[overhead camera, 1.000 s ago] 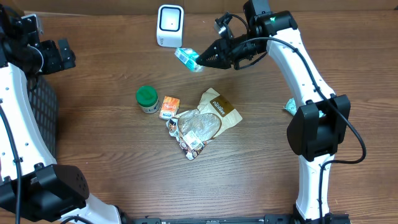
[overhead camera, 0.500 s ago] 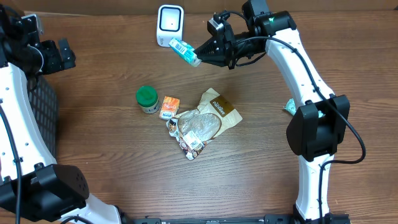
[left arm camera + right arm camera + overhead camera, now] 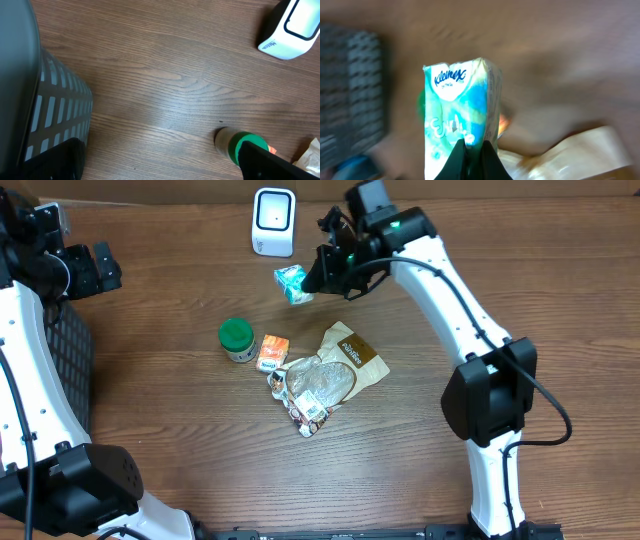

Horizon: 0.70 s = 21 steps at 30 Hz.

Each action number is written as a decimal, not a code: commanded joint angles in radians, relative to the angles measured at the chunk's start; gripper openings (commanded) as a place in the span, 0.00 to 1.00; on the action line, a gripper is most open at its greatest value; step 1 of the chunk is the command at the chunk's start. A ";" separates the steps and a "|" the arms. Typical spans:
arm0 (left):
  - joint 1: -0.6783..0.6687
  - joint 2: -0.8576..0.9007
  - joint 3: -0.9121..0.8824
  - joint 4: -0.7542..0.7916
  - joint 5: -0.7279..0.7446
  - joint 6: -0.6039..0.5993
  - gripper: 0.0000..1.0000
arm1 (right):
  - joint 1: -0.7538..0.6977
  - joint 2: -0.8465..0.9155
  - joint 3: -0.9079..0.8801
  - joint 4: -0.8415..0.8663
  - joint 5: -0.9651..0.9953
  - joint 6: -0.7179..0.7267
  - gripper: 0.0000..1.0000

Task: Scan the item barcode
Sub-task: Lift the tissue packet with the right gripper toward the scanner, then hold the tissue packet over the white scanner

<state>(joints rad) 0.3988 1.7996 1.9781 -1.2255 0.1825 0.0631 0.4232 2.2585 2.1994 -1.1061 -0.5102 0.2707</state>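
Observation:
My right gripper [image 3: 312, 278] is shut on a green-and-blue Kleenex tissue pack [image 3: 291, 283], held above the table just below and to the right of the white barcode scanner [image 3: 273, 220]. In the right wrist view the pack [image 3: 457, 107] stands upright, pinched at its lower edge between the gripper's [image 3: 472, 150] black fingers; the picture is blurred. My left gripper [image 3: 97, 268] is open with nothing in it at the far left, well away from the pack. In the left wrist view that gripper [image 3: 160, 165] hangs over bare wood, with the scanner [image 3: 295, 25] at the upper right.
A green-lidded jar [image 3: 236, 338], an orange packet [image 3: 272, 352], a brown pouch [image 3: 355, 355] and a clear bag of small items [image 3: 312, 392] lie mid-table. A black mesh basket [image 3: 62, 350] stands at the left edge.
The right arm swung left and its wrist turned. The tissue pack first rose towards the scanner, then dropped a little and turned, and now sits below the scanner's right side. The left arm stayed still.

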 commanded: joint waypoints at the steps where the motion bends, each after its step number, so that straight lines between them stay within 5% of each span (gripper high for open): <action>1: -0.006 0.007 0.005 0.003 0.000 0.027 1.00 | 0.031 -0.007 0.114 0.100 0.430 -0.080 0.04; 7: -0.006 0.007 0.005 0.003 0.000 0.027 1.00 | 0.121 0.049 0.106 0.520 0.845 -0.412 0.04; 15: -0.006 0.007 0.005 0.003 0.000 0.027 0.99 | 0.156 0.225 0.105 0.998 0.849 -0.939 0.04; 21: -0.006 0.007 0.005 0.003 0.000 0.027 1.00 | 0.166 0.349 0.104 1.086 0.864 -1.368 0.04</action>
<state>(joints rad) 0.3988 1.8004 1.9781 -1.2243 0.1829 0.0631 0.5804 2.5549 2.2906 -0.0475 0.3244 -0.8337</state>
